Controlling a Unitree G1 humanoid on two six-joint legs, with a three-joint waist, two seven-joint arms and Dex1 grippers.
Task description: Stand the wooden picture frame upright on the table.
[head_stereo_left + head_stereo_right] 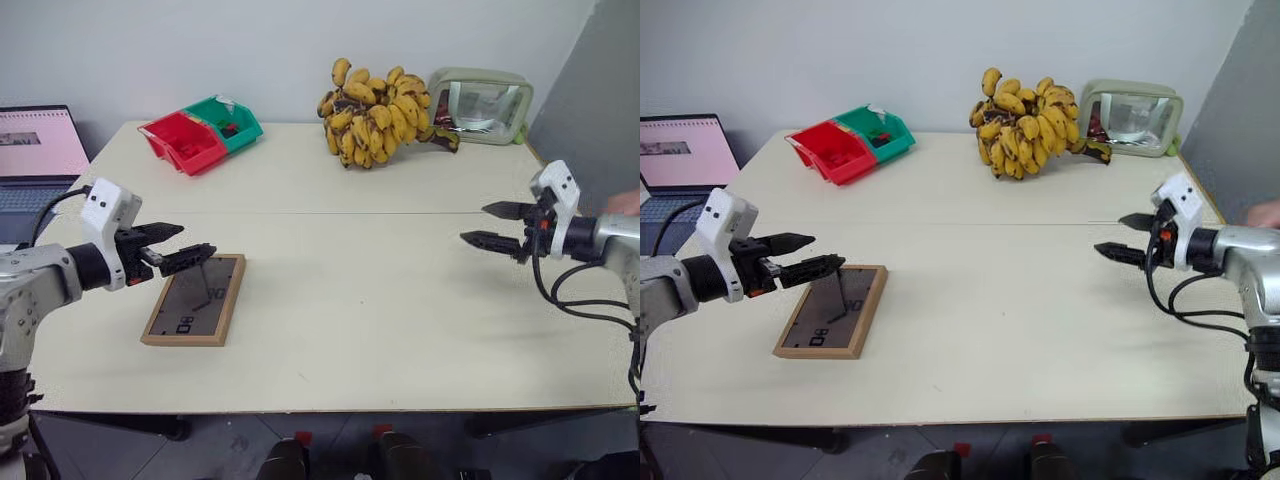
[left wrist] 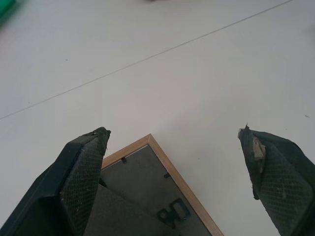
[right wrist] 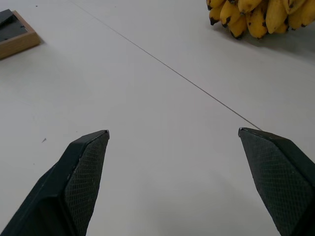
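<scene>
The wooden picture frame lies flat, back side up, on the left half of the table, its fold-out stand facing upward. My left gripper hovers above the frame's far end, fingers spread apart, gripping nothing. My right gripper hangs over bare tabletop on the right, fingers likewise apart.

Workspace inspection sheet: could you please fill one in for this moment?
Surface: table, cream, seam across it.
Job's things: frame lying face down, stand side up, near the left edge.
Clutter: bananas, red and green bins, glass-fronted case along the far side.
Grippers: left claw open above the frame; right claw open over bare table.
Cables: black cables on the right arm.
Surroundings: laptop at left, pale wall behind.
</scene>
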